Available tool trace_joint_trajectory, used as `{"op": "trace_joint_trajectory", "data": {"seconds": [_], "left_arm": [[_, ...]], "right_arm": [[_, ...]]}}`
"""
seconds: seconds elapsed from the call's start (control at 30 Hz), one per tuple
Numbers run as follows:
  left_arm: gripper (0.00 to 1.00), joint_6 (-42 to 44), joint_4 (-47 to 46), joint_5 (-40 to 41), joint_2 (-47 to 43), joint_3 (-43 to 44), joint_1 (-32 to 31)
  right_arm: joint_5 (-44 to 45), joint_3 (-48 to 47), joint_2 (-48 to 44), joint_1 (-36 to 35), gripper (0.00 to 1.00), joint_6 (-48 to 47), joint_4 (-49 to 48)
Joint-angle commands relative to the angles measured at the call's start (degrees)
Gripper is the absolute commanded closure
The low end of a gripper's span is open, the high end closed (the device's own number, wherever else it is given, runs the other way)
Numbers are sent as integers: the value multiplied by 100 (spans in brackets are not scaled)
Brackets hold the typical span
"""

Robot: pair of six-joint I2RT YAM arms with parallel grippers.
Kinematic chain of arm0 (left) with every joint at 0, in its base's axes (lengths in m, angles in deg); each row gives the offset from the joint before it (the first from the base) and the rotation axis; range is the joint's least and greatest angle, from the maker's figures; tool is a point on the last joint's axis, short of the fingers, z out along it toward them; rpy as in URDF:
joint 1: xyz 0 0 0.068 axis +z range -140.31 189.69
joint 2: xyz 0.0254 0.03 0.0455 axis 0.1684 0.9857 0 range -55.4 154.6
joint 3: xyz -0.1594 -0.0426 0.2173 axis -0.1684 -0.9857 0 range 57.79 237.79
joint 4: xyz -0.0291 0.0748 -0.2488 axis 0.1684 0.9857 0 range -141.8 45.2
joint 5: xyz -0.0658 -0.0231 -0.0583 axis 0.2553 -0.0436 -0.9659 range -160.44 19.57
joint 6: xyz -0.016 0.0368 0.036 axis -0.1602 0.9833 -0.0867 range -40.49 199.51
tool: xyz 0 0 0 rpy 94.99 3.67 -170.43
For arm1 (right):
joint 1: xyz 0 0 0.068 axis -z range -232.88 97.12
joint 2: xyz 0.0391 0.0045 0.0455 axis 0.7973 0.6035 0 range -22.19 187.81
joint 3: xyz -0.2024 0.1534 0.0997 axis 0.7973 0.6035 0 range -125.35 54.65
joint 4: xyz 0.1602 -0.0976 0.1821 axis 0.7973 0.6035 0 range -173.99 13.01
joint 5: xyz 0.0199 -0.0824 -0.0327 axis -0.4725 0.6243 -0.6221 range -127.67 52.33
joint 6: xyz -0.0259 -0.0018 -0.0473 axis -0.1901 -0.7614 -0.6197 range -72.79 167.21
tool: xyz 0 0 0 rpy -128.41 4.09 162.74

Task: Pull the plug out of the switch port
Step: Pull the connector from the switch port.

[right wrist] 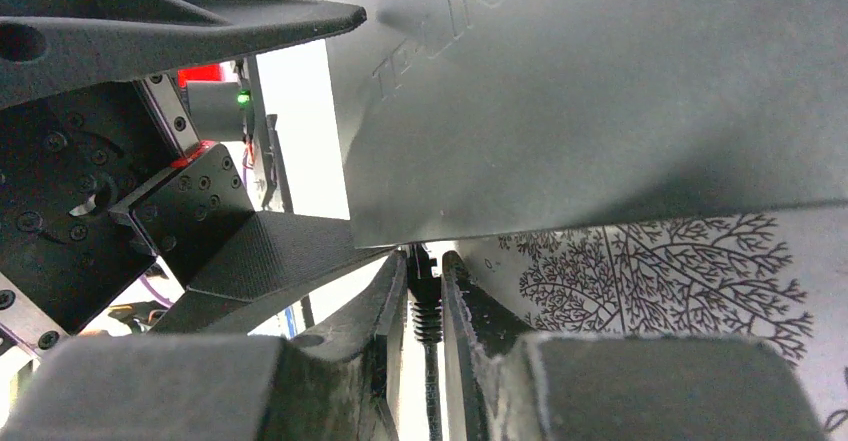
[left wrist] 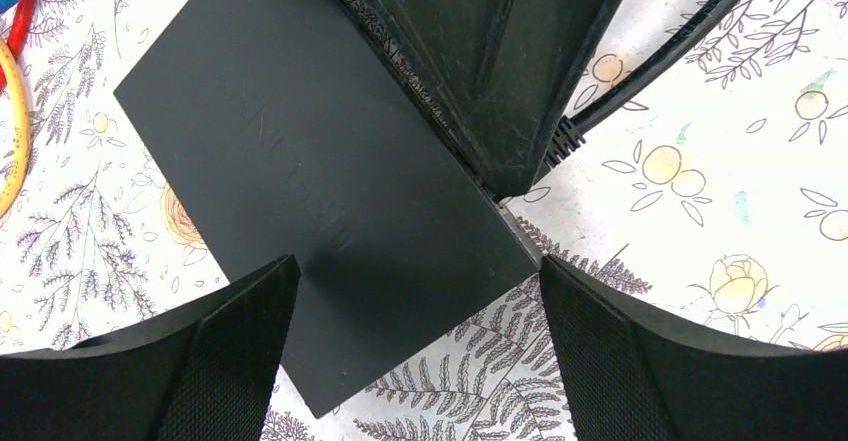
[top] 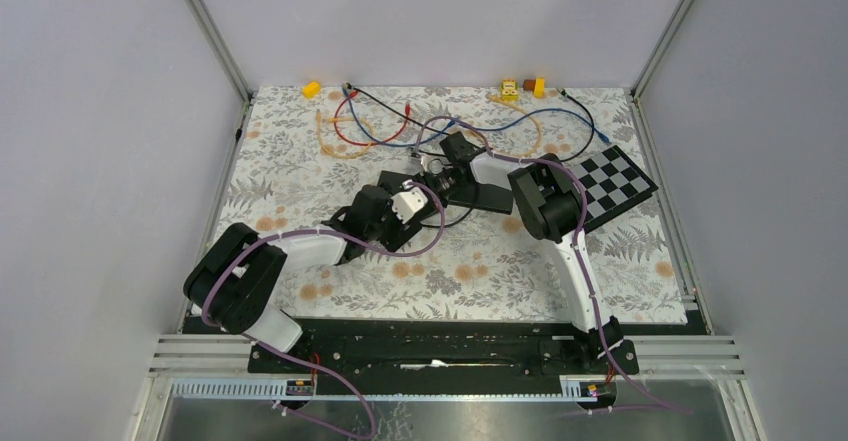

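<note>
Black plastic: the switch [left wrist: 320, 191] is lying flat on the floral mat [left wrist: 700, 221] near the table's middle, with both grippers meeting over it.
Plug location: the plug [right wrist: 425, 306] is sitting in a port on the switch's side face, with only its ribbed boot showing outside the case.
Right gripper: the right gripper [right wrist: 425, 291] is clenching its 2 fingers on the plug's boot. It is gripping close to the port, probably so the pull runs straight along the connector.
Left gripper: the left gripper [left wrist: 417, 266] is standing spread wide, its 2 fingers straddling the switch's near corner and grasping nothing. It is likely waiting to brace the case against sliding. Whether its pads are touching the case cannot be told.
Plug axis: the long axis is running level with the mat, in line with the right fingers. The nose is pointing into the switch.
Cable: the black cable [left wrist: 680, 51] is trailing away from the boot across the mat.
</note>
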Motion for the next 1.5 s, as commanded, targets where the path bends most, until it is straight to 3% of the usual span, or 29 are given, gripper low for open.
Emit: {"op": "trace_joint_trajectory", "data": {"seconds": [0.0,0.3,0.47,0.67,1.13,1.47], "left_arm": [[10,42,-252,507,-26,-3,73],[9,70,-199,-192,-336,-77,66],[6,334,-356,-622,-675,-211,71],[5,413,-178,-737,-434,87,67],[9,16,-77,390,526,638,57],[13,137,70,296,252,390,58]], "right_arm": [[646,-105,-66,44,100,-585,585],[240,435,-52,42,100,473,-477],[209,440,-66,45,100,513,-517],[154,431,-35,45,100,539,-519],[118,400,26,43,100,501,-505],[384,-27,134,43,100,-119,264]]}}
